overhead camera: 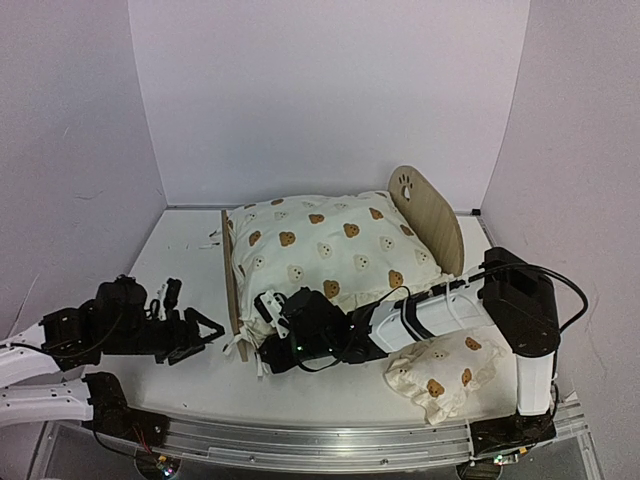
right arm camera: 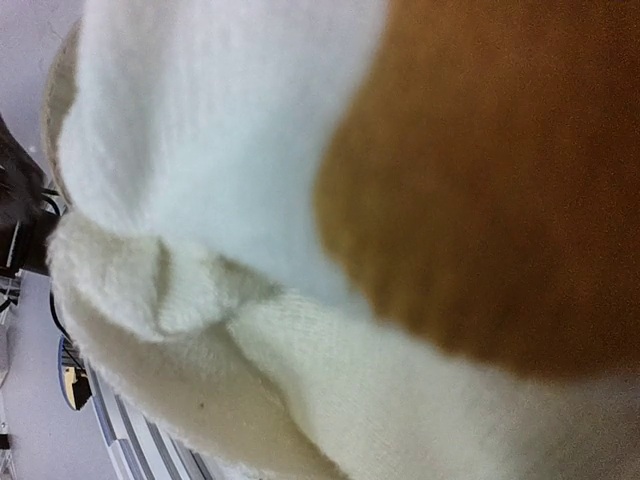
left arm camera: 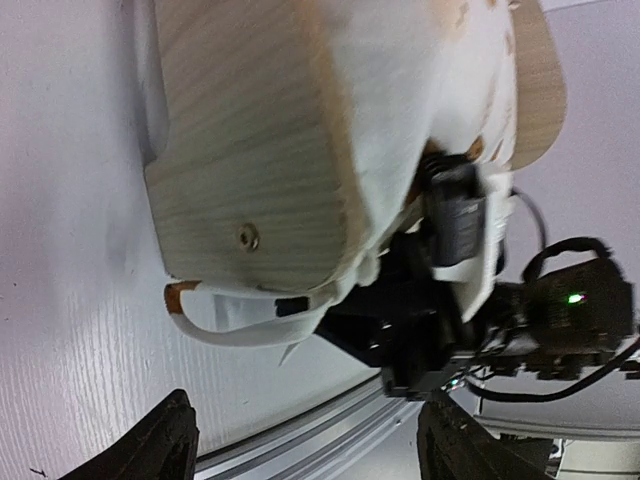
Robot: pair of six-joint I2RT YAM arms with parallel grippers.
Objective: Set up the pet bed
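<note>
The white bench (overhead camera: 190, 250) is carrying the pet bed (overhead camera: 435, 215) at its middle, and the bear-print cushion (overhead camera: 330, 245) is covering the frame. A small pillow (overhead camera: 440, 375) is lying front right. The right claw (overhead camera: 268, 335) is clenching at the cushion's near corner, though whether it is pinching fabric cannot be told, while the left claw (overhead camera: 205, 337) is hanging released beside the footboard (overhead camera: 229, 275).
</note>
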